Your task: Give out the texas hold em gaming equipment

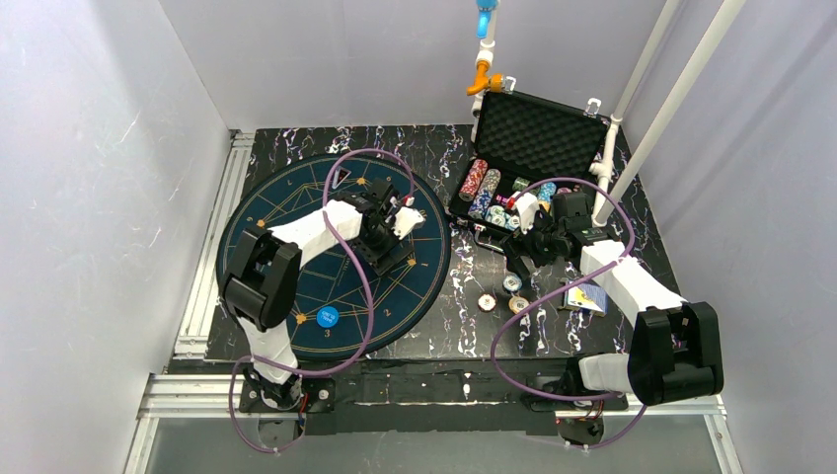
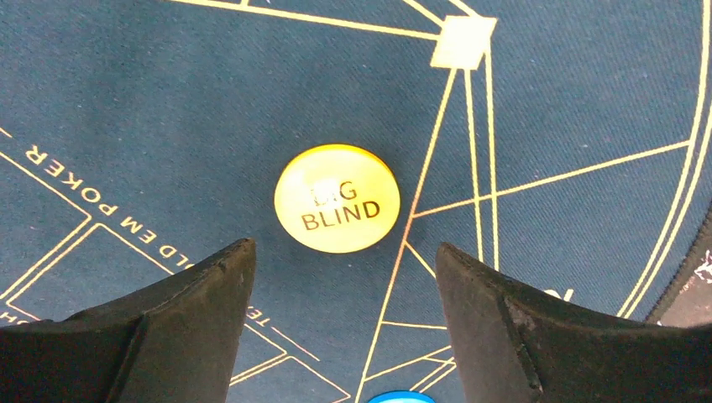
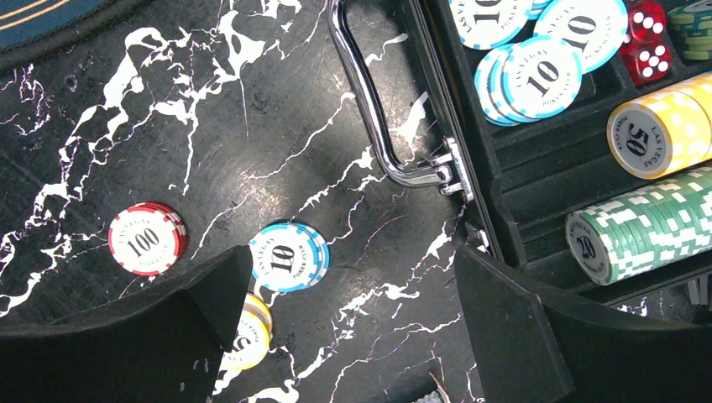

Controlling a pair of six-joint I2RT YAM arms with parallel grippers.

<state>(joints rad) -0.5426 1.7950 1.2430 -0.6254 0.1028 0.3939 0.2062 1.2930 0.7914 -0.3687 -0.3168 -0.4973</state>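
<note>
The round yellow plastic button disc (image 2: 337, 198) was laid on the dark-blue fabric mat (image 2: 151, 92), presumably marking a seat. The left gripper (image 2: 342, 246) and right gripper (image 3: 353, 250) were held open, empty.

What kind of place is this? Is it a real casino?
Probably not a casino, more likely a robot test booth. Plain white walls box in a small table. A left arm and right arm are bolted at its near edge, beside a poker mat and chip case.
</note>
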